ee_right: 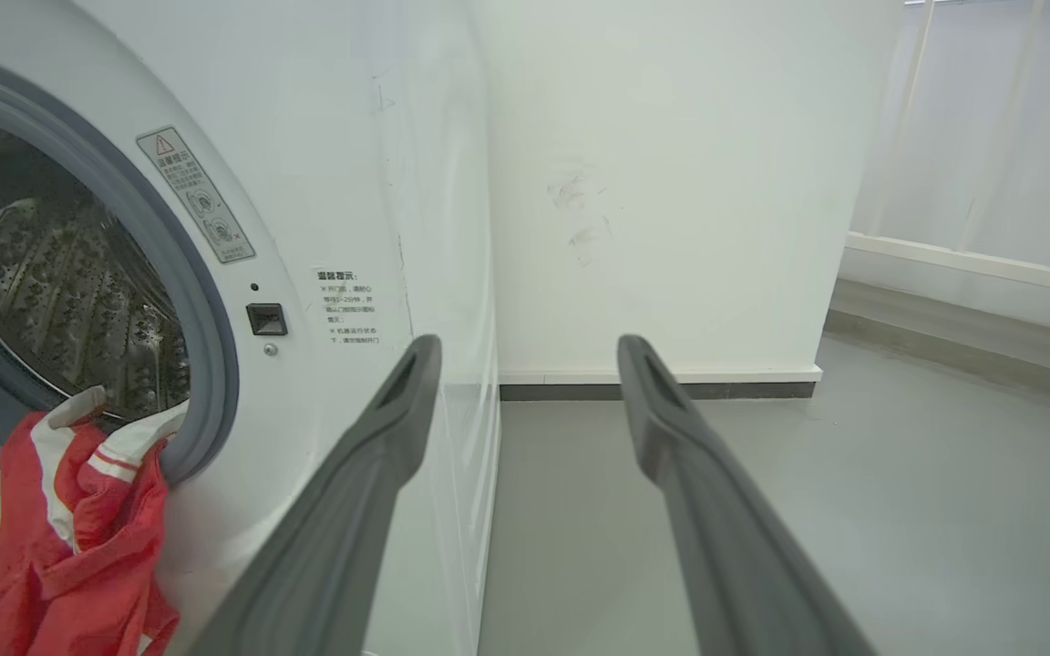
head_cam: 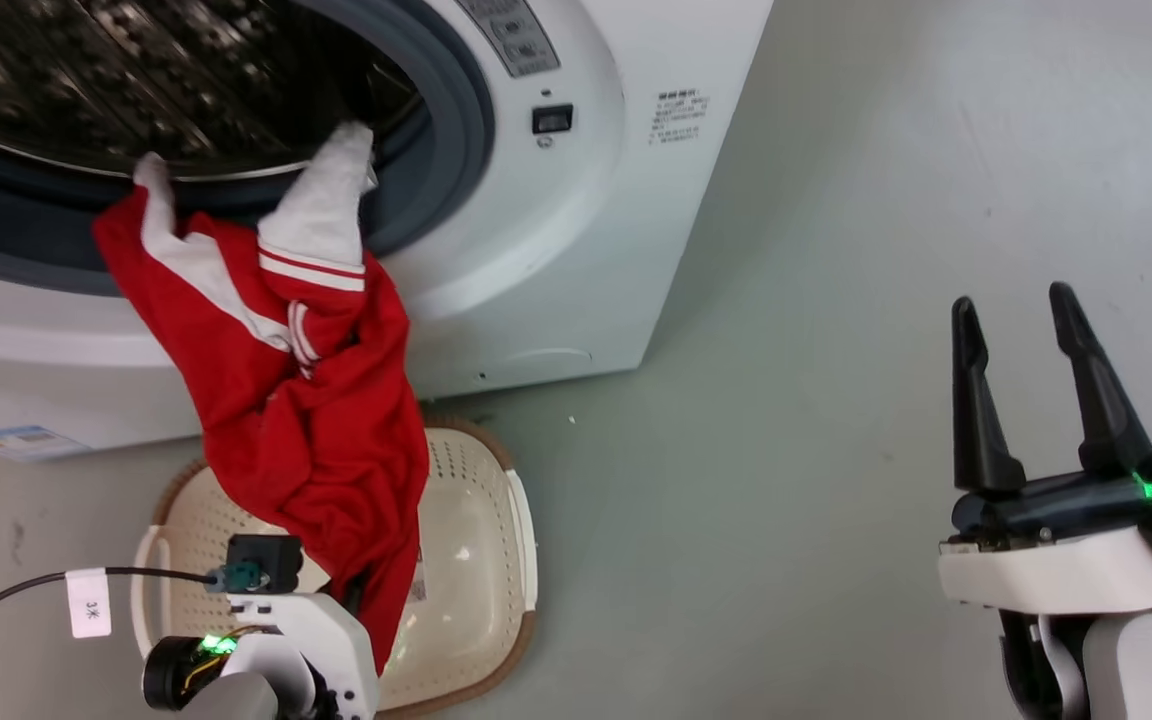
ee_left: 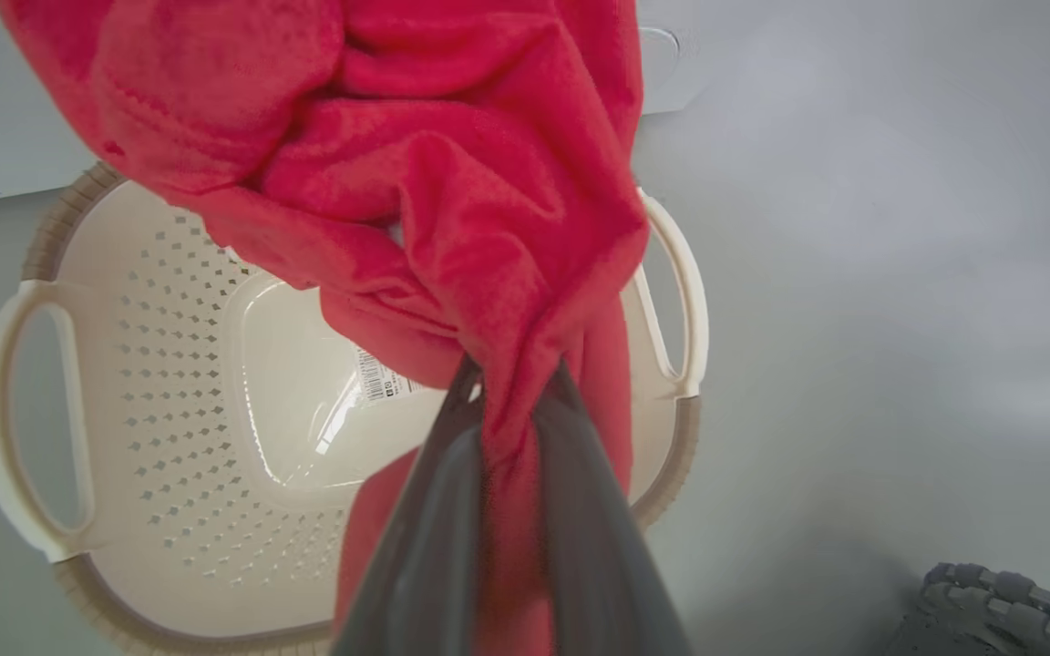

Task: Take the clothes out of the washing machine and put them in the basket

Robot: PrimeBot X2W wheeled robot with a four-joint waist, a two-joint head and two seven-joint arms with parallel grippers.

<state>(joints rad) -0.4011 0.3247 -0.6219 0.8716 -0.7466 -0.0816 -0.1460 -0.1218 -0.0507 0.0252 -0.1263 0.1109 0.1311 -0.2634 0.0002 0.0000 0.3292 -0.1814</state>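
Left tool [ee_left: 511, 374] is pinching a fold of the red garment [head_cam: 306, 420]. Its two dark fingers are pressing together on the cloth, with fabric bunched between them.

Directly below this tool the cream basket [ee_left: 169, 364] is sitting on the floor [head_cam: 836, 300], a paper label [ee_left: 381, 375] showing on its base.

Ahead of the tool, the garment is running up to the washing machine [head_cam: 576, 250]. Its white-panelled end is draping over the grey porthole rim [head_cam: 456, 110] at the edge of the steel drum [head_cam: 186, 80]. The red lower end is dangling past the tool over the basket opening. Cannot tell whether the cloth is touching the basket's base.

Right tool [head_cam: 1013, 300] is hovering well apart from the garment, over bare floor. Its fingers are spread wide and gripping nothing. The machine's front is lying to this tool's left.
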